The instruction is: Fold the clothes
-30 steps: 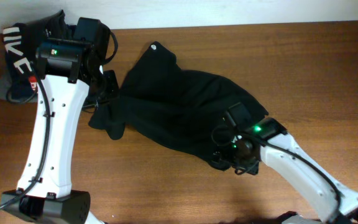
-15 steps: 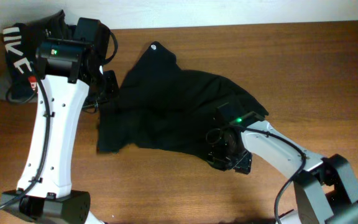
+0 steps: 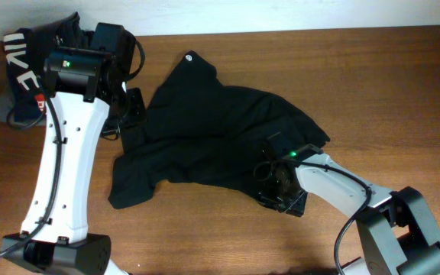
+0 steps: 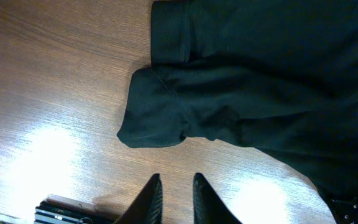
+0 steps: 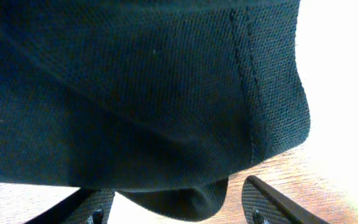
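step: early — garment (image 3: 220,130) lies spread and rumpled on the table (image 3: 403,92), no clean fold visible. Looks like regrasp/positioning between pulls.
garment: black, sprawled mid-table between the two arms; white round logo (image 3: 190,56) at its far corner; one sleeve (image 4: 157,115) trails off toward the left arm's side.
left gripper (image 4: 174,198): fingers nearly together with a thin slit between them, nothing in it — released. Hangs over bare wood; the sleeve cuff sits just ahead of the tips, apart from them.
right gripper (image 5: 173,205): jaws stand apart, one finger (image 5: 272,199) on each side of a hemmed fabric edge (image 5: 253,93) that bulges right in front of them. Cloth is between/just ahead of the fingers, but I can't tell if they actually pinch it — reads as open, straddling the edge.
right, overhead: head is at the garment's near edge, on or over the cloth.
next, left: my guess — spread the fingers, reach forward to the cuff, pinch it, carry the sleeve in over the body.
next, right: close on the hem once the edge is seated deep between the fingers, then lift and fold across.
risk: thick doubled hem may slip a shallow pinch; sleeve is bunched, so grabbing one layer only is hard.
other: folded dark garment with white letters (image 3: 21,61) behind the left arm, out of play.
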### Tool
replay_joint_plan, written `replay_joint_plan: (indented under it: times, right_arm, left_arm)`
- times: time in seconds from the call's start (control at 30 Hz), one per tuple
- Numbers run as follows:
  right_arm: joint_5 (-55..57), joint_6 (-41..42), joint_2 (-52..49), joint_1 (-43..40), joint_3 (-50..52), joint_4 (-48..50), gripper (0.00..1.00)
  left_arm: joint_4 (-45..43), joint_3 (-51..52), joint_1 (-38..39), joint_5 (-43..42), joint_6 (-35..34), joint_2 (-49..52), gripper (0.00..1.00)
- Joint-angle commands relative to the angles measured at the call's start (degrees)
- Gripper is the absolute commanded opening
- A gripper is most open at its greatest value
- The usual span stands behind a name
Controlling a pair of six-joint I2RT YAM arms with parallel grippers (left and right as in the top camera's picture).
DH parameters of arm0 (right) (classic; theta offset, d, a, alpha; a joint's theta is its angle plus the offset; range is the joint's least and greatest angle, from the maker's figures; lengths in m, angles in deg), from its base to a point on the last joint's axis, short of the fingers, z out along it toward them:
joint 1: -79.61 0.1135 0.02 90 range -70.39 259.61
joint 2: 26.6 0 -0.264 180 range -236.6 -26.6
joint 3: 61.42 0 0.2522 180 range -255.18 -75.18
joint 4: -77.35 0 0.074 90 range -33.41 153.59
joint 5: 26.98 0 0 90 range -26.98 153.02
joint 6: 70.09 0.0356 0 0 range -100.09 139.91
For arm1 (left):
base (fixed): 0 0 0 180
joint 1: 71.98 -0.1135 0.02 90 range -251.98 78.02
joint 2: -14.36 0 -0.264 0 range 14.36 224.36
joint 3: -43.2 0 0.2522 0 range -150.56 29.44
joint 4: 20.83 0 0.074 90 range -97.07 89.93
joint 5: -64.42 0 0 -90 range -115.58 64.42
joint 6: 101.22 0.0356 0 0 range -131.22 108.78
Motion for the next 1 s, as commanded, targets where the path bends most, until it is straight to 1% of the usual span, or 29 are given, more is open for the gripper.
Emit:
replay_joint_plan:
  times: [0.0,0.2,0.27,0.3,0.57,0.63,0.7,0.77,0.83,0.97]
  right_arm:
    - [0.33,0.74,-0.31,0.55,0.37,0.83,0.65]
    - [0.35,0.72,-0.31,0.55,0.37,2.21,0.4]
    - [0.35,0.72,-0.31,0.55,0.37,2.43,0.33]
    - [0.37,0.72,-0.31,0.55,0.37,2.43,0.31]
    - [3.48,0.72,-0.31,0.37,0.37,2.34,0.29]
    - [3.58,0.7,-0.31,0.04,0.37,2.38,0.29]
    - [3.61,0.63,-0.31,-0.9,0.37,2.32,0.29]
    - [3.58,0.2,-0.31,-2.56,0.37,2.34,0.3]
    - [3.34,-1.51,-0.31,-4.44,0.35,2.36,0.3]
    - [2.27,-5.79,-0.31,-8.63,0.35,1.92,0.3]
  left_arm:
    - [0.13,-0.76,-0.37,0.66,-0.57,0.59,0.23]
    - [0.04,1.79,-0.37,0.66,-0.57,0.59,0.37]
    - [-0.07,3.8,-0.37,0.66,-0.59,0.59,0.38]
    - [-0.37,5.14,-0.37,0.63,-0.61,0.59,0.39]
    - [-5.66,16.98,-0.37,0.15,-0.59,0.59,0.4]
    - [-6.23,19.67,-0.37,0.17,-0.57,0.59,0.52]
    - [-6.91,22.47,-0.37,0.15,-0.57,0.59,0.67]
    - [-7.65,25.44,-0.37,-0.26,-0.57,0.59,0.78]
    - [-8.72,28.59,-0.37,-0.55,-0.57,0.59,0.83]
    - [-12.98,34.64,-0.57,-0.66,-0.59,0.59,0.84]
